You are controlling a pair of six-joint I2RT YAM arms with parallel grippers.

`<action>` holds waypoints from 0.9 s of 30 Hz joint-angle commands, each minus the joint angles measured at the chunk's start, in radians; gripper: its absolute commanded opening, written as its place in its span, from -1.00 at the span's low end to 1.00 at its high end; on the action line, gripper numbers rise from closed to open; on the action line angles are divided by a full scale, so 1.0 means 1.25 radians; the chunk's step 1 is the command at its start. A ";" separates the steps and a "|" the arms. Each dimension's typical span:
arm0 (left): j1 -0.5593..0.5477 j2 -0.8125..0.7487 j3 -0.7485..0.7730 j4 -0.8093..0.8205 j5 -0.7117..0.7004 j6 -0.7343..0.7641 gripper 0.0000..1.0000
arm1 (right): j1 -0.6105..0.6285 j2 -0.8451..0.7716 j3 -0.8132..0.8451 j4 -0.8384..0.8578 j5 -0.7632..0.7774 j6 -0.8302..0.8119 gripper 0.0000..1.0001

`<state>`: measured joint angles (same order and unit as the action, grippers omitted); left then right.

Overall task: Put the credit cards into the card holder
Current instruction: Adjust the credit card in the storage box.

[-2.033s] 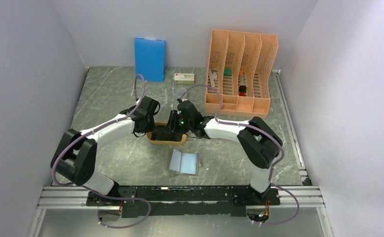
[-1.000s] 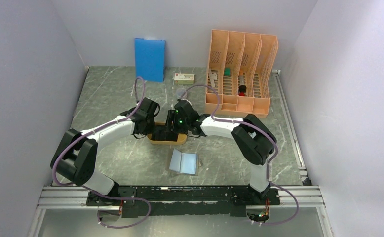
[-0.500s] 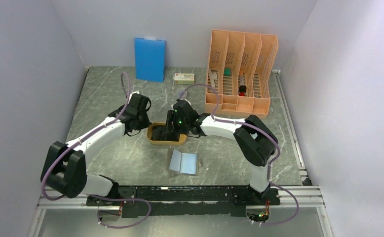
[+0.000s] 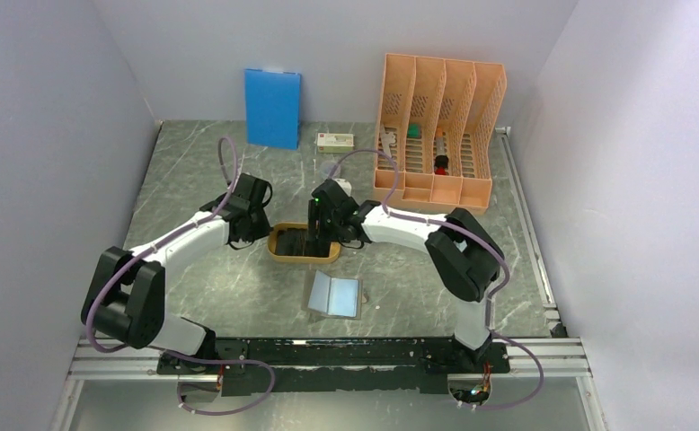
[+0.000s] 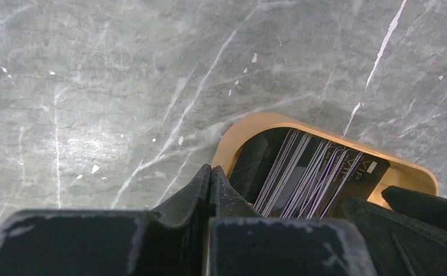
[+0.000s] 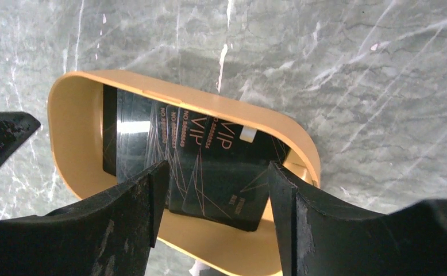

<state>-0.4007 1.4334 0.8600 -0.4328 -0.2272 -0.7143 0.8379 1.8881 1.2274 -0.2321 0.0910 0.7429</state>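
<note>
Right gripper [image 6: 215, 187], jaws apart, poised over fanned credit cards [image 6: 146, 132] in orange tray [image 6: 209, 99], frame centre. Left gripper [image 5: 209, 178], jaws together, beside tray's rim. Card holder [image 4: 335, 294] lies open, lower centre of top view.

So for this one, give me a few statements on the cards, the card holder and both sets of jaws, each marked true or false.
1. The credit cards lie fanned out in the orange tray. True.
2. The card holder lies folded shut. False: it lies open on the table, on the side of the tray nearer the arm bases.
3. The left jaws are shut on a card. False: they are shut but hold nothing, by the tray's rim.
4. The right jaws stand open over the cards. True.
5. The blue board lies flat in the tray. False: it stands upright at the table's far edge.
</note>
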 commanded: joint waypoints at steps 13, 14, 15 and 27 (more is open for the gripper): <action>0.006 0.058 -0.066 0.103 0.126 -0.026 -0.90 | 0.018 0.138 0.100 -0.022 -0.096 0.053 0.30; 0.006 0.058 -0.068 0.104 0.127 -0.027 -0.90 | 0.021 0.143 0.106 -0.020 -0.101 0.054 0.30; 0.006 0.058 -0.069 0.104 0.129 -0.028 -0.90 | 0.023 0.147 0.113 -0.018 -0.108 0.057 0.29; 0.006 0.045 -0.080 0.100 0.130 -0.035 -0.90 | 0.066 0.184 0.183 -0.001 -0.143 0.092 0.25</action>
<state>-0.3866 1.4509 0.8028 -0.3096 -0.1417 -0.7235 0.8661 2.0579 1.4284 -0.2386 -0.0250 0.8181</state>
